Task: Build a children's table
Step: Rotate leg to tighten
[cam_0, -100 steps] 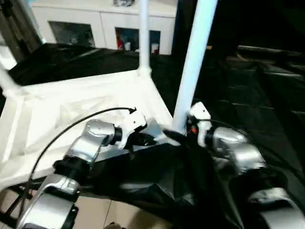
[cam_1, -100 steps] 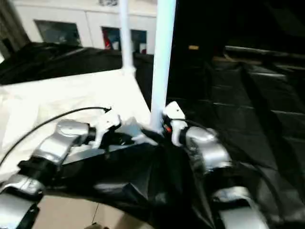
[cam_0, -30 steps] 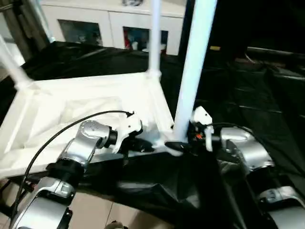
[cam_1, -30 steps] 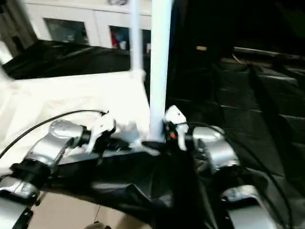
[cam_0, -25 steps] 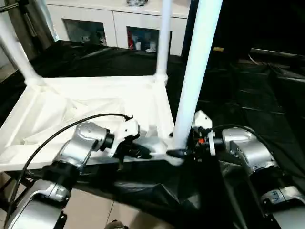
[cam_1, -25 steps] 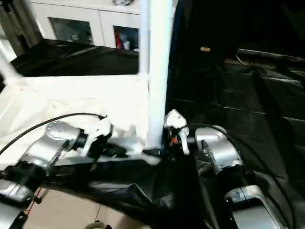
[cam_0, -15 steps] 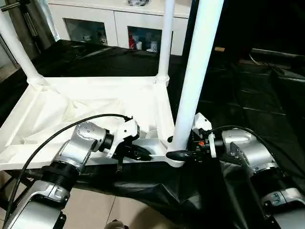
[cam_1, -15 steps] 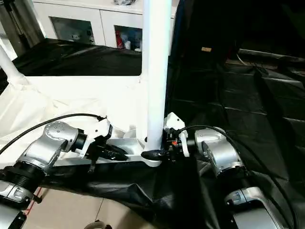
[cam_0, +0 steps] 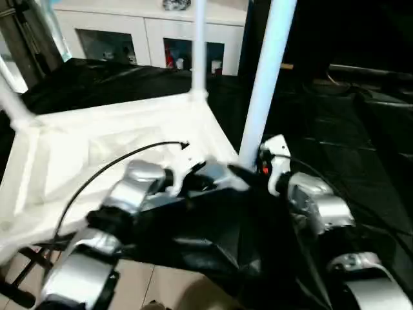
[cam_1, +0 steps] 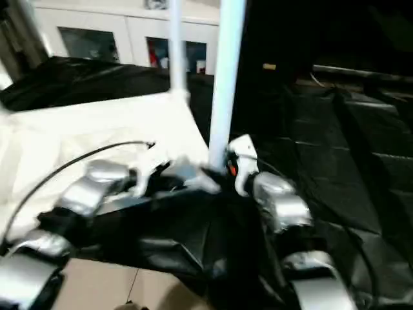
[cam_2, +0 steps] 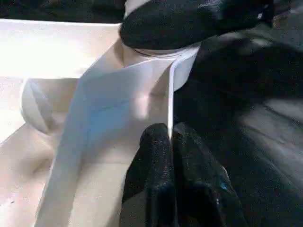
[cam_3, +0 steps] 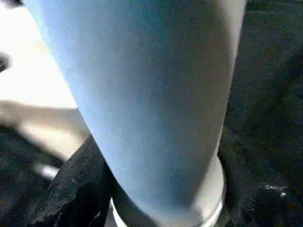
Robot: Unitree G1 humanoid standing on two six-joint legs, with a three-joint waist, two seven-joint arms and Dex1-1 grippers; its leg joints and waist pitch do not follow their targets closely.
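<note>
Black sheeting (cam_0: pixel 335 123) covers the work table, crumpled in folds below the robot's forearms, and a white cabinet (cam_0: pixel 139 39) with glass doors runs along the back at about 11 o'clock.

On the sheeting lies the children's table (cam_0: pixel 97 148), turned upside down, its white ribbed underside facing up and filling the scene from 9 o'clock to the centre. Legs stand upright from its corner sockets: the near leg (cam_0: pixel 261 90) rises at the corner closest to the robot, just right of centre, a far leg (cam_0: pixel 199 45) stands at the corner behind it at 12 o'clock, and another leg (cam_0: pixel 11 97) slants up at the 9 o'clock edge.

Both arms meet at the near corner. The left claw (cam_2: pixel 171 142) has its two black fingers pressed together, tips resting against the thin edge of the table's side wall just beside the corner socket (cam_2: pixel 161 61); whether that edge is pinched between them or merely touched I cannot tell. In the head views this claw (cam_0: pixel 206 179) sits at the table's near edge, at 9 o'clock from the near leg's foot.

The right claw (cam_3: pixel 156 189) straddles the foot of the near leg (cam_3: pixel 142 94), one dark finger (cam_3: pixel 80 189) on one side of it and the other on the opposite side, close around the tube right above the socket's collar. From the head view it (cam_0: pixel 248 173) reaches the leg from 3 o'clock.
</note>
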